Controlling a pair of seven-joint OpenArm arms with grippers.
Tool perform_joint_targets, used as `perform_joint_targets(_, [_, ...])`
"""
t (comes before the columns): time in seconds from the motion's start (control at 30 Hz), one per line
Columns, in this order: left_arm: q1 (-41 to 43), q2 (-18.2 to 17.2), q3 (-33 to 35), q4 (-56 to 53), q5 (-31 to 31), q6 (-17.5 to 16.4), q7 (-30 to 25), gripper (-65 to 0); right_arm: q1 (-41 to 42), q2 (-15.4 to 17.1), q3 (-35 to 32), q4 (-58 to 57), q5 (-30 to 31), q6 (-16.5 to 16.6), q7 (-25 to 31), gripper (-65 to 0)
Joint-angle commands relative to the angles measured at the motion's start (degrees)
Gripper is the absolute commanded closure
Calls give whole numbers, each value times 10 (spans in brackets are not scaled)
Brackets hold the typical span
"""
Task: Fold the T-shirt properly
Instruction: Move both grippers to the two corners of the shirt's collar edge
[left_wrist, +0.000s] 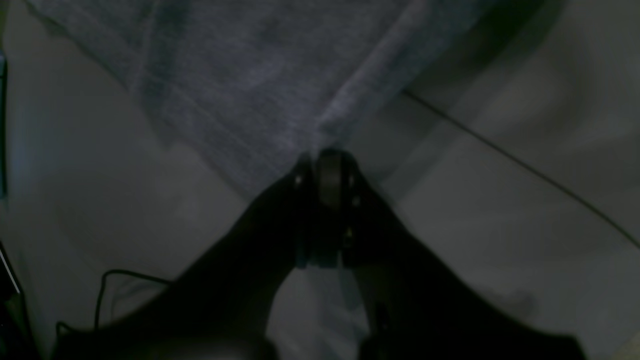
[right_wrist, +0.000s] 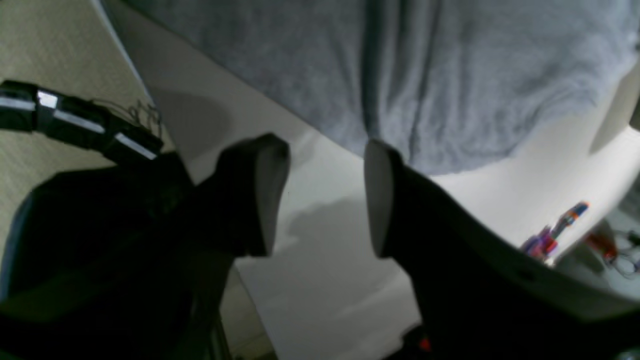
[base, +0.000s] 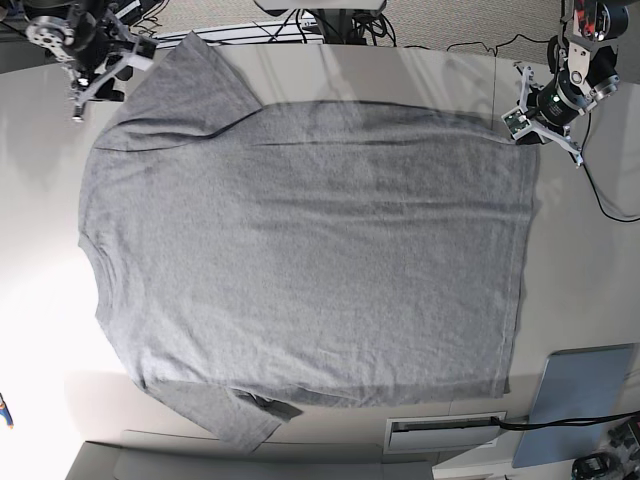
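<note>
While spread flat with its plain side up, the T-shirt (base: 300, 260) covers most of the white table (base: 570, 260), collar toward the left of the base view and hem along the right. Hem edge runs nearly straight from the far corner down to the near corner, with a margin of bare table beyond it on the right. One sleeve (base: 195, 85) points to the far left corner; the other sleeve (base: 235, 420) lies at the near edge, its tip partly tucked and creased. Far body edge lies just short of the table's far edge; bare table shows to the left of the collar and along the near right side, where a grey-blue panel (base: 585, 400) and a slotted white piece (base: 445, 432) sit.

Left gripper (left_wrist: 327, 172) is at the far hem corner, jaws clenched on the T-shirt fabric; the wrist view shows cloth fanning up from the pinch, with a ridge running away from it. That view is dark and blurred. A thin cable (left_wrist: 525, 167) crosses the bare table beside it.

Right gripper (right_wrist: 320, 192) sits near the far sleeve, jaws apart, nothing between them; the pads (right_wrist: 377, 195) stand just short of the fabric edge, over bare table. Beyond the table edge in this view, beige floor and a black bar (right_wrist: 75, 125) are visible.
</note>
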Motion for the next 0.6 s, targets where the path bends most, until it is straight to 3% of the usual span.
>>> perform_joint_targets(0.0, [11,-2,6,-7,13,-36,21,0,9,10,-10,1,-3,-9,-6,-279])
perform_joint_targets(0.57, [11,-1,6,-7,13,-37,20,0,134,18,-127,-99,-2,-8,-7,-279])
